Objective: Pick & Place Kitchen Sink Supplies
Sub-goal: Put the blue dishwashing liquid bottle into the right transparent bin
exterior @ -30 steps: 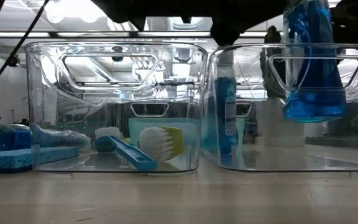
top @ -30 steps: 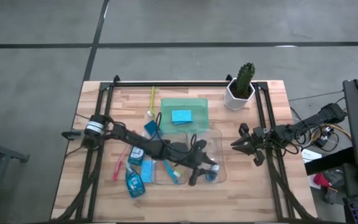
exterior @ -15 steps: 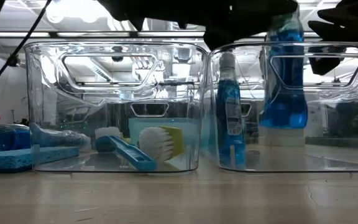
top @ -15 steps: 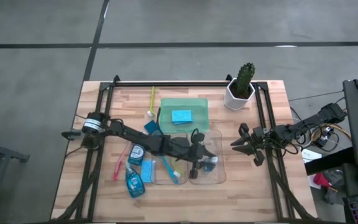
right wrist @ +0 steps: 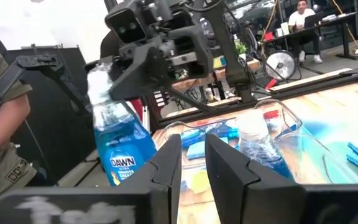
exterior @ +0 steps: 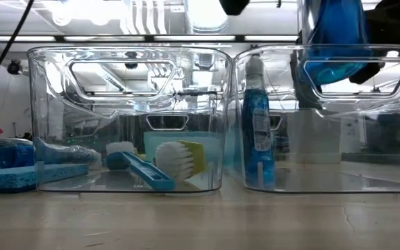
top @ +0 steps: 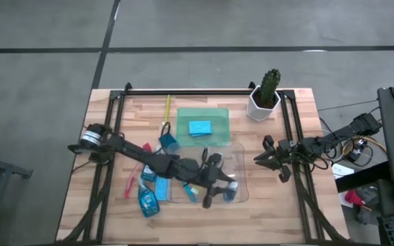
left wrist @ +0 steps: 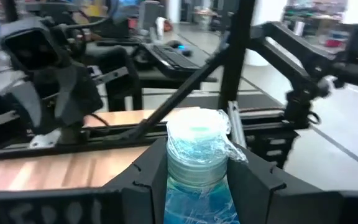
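Two bins [top: 207, 179] side by side mid-table, tray [top: 203, 124] behind them, cactus [top: 265, 94] at back right corner

Workshop floor around a wooden bench

The light wood table [top: 293, 212] stands on a grey concrete floor [top: 204, 24] crossed by dark seams, one running left to right just beyond its far edge. Bright ceiling strip lights [exterior: 158, 14] glare overhead. Farther off, desks [right wrist: 328, 34] hold monitors and a fan stands on the floor, where a seated person [right wrist: 301, 14] works; another person's sleeve [right wrist: 2, 124] shows close by.
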### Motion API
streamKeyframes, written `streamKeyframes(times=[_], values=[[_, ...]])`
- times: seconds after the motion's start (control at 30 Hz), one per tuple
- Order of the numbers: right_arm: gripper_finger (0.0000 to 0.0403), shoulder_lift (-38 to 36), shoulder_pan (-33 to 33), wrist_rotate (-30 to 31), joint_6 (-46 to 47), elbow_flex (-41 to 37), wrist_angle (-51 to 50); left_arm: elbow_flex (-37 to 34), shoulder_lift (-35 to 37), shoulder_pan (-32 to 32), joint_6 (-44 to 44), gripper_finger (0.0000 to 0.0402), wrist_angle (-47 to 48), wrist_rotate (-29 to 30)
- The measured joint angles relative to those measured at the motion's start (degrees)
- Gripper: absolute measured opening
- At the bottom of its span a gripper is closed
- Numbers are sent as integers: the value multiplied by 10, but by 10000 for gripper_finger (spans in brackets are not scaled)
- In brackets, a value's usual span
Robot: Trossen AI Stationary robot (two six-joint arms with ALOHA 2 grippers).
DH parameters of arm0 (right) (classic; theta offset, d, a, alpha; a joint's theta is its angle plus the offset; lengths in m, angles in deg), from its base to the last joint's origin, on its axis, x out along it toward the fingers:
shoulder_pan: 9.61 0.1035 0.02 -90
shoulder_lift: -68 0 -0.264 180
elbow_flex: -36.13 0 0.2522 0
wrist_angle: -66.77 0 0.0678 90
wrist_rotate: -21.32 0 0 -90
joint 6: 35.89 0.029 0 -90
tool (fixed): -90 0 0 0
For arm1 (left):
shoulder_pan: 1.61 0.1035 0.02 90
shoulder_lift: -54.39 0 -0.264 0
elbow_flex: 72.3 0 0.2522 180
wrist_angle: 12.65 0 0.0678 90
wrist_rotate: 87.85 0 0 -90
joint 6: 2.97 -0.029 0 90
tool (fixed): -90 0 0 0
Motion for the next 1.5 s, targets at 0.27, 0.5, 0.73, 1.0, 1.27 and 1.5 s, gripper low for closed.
streamKeyframes(times=[0.27, 0.5, 0.73, 1.0, 1.27, 1.5], values=[[84, 0, 0, 0, 0, 0, 0, -1, -27, -4, -27, 134, -17, 80], [89, -1, 0, 0, 1, 0, 0, -1, -63, -4, -39, 135, -39, 73], [77, -1, 0, 0, 0, 0, 0, 7, -84, -1, -28, 135, -55, 76], [65, -1, 0, 0, 0, 0, 0, 6, -118, 0, -15, 135, -80, 72], [68, 0, 0, 0, 0, 0, 0, 7, -126, 0, -10, 136, -127, 72], [80, 0, 0, 0, 0, 0, 0, 7, -142, 0, -6, 136, -125, 72]])
